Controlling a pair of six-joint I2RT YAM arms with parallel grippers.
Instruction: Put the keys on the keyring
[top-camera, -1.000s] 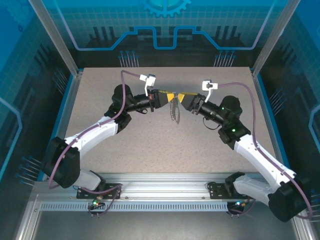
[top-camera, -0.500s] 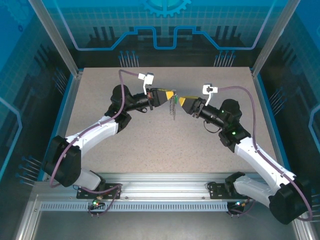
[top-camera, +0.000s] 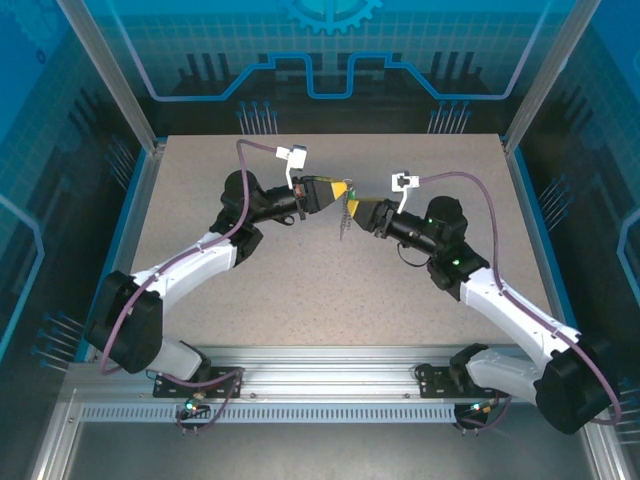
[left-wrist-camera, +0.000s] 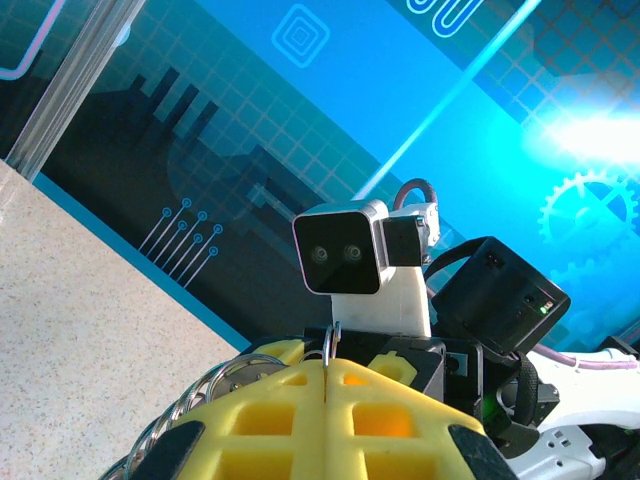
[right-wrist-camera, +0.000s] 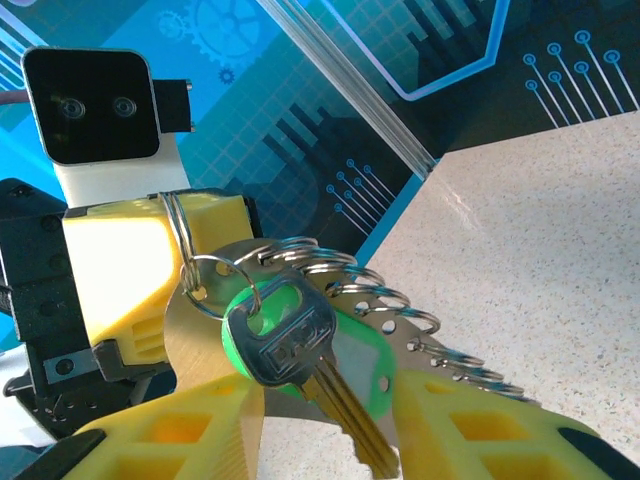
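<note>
Over speckled beige tabletop, far centre: my right gripper has closed in, jaws parted around the dark-headed metal key, apparently threaded on the silvery wire keyring my left gripper clenches.

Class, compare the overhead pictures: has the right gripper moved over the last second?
Yes. The right gripper has slid left and toward the near side, away from the far edge of the table, closing on the left gripper.

White-and-black arms, purple cables, yellow grid-patterned fingers, white wrist cameras
</note>
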